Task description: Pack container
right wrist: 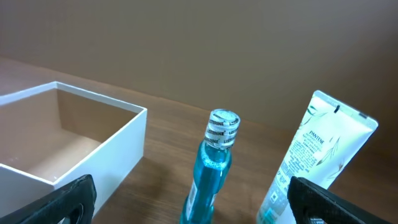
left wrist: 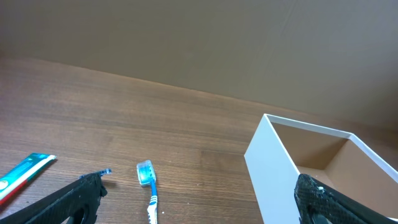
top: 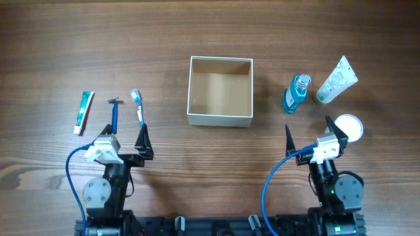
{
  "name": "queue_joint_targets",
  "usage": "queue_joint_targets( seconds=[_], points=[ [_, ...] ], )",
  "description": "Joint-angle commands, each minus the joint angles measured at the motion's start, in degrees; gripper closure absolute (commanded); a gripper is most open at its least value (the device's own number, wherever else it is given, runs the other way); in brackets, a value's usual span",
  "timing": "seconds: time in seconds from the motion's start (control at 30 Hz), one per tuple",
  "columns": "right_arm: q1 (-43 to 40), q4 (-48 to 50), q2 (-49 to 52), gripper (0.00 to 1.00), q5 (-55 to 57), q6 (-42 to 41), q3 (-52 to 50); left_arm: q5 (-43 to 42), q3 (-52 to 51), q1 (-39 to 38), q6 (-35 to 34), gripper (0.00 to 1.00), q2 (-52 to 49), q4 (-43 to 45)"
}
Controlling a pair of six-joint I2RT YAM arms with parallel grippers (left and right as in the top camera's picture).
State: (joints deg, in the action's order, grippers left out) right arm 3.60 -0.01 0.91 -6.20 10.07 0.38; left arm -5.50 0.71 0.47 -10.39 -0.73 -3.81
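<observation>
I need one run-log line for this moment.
container: empty | left jaws: open, near toothbrush | right jaws: open, beside white jar | packed: nothing

Wood-grain table (top: 98,39); left part: toothpaste tube (top: 83,112), blue razor (top: 114,113), toothbrush (top: 138,106), side by side, apart; centre: square container (top: 220,120); right part: blue bottle (top: 297,94) beside white tube (top: 336,80), both standing; round white jar (top: 348,127) nearer the arms.
</observation>
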Motion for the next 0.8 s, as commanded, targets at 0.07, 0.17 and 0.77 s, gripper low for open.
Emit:
queue_joint_targets(
  seconds=[0.07, 0.17, 0.77],
  points=[
    [0.1, 0.2, 0.8, 0.0, -0.8, -14.0, 0.0, -0.9, -0.4, -0.3, -0.9, 0.0, 0.3, 0.1],
    [0.1, -0.1, 2.3, 0.0, -1.6, -15.2, 1.8, -0.9, 1.0, -0.3, -4.0, 0.0, 0.1, -0.5],
    [0.1, -48.3, 50.8, 0.0, -1.7, -17.7, 61.9, -1.1, 53.7, -0.3, -6.6, 0.0, -46.7, -40.5]
  ],
)
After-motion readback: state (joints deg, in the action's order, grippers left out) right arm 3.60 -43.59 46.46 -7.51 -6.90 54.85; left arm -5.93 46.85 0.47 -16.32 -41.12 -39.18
